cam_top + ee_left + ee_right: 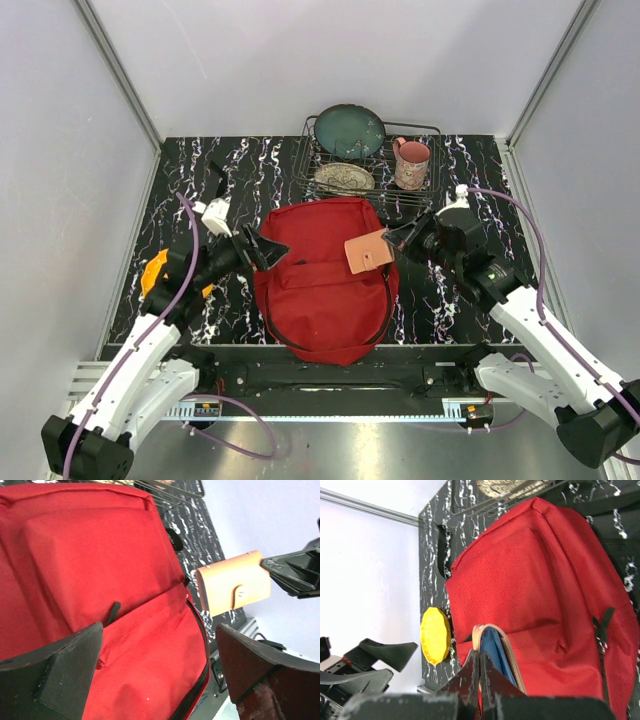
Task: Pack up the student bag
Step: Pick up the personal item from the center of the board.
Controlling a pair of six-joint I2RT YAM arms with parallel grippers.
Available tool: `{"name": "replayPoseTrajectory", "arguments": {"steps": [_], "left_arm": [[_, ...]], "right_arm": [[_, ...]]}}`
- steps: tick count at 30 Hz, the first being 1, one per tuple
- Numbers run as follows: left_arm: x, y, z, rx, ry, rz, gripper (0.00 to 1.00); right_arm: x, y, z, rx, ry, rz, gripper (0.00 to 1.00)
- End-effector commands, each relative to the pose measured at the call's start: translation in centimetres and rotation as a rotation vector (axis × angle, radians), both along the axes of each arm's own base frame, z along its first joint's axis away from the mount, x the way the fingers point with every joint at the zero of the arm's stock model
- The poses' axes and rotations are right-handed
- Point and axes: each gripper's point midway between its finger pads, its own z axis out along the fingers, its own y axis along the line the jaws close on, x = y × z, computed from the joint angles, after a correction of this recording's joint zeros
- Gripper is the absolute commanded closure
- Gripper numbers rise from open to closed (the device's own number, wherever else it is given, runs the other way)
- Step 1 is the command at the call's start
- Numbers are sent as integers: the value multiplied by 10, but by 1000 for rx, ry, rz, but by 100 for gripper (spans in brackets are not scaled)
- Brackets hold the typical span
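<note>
Mid-bench (455,300), the student bag (325,290) lay flat, top toward the wire rack (425,185), bottom edge at the near bench edge. Right hand (398,238) was clenched on a tan wallet (367,252), held over the bag's upper right edge; contact with the fabric couldn't be told. Left hand (262,248) was released, fingers spread, at the bag's upper left edge. Yellow disc (152,272) lay by the left bench edge. Bare bench strips ran either side of the bag. The rack, with plates and a mug (411,163), stood just behind it.
</note>
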Motion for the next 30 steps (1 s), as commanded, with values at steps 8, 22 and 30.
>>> {"name": "replayPoseTrajectory", "arguments": {"steps": [8,22,30], "left_arm": [[-14,-42,29,-302,-66,-249,1],[0,-64,30,-409,-63,-334,1],[-3,-84,28,-412,-55,-417,1]], "right_arm": [[-9,32,37,185,-119,160,100],[-9,74,52,349,-121,346,100],[-8,85,54,384,-114,396,100]]}}
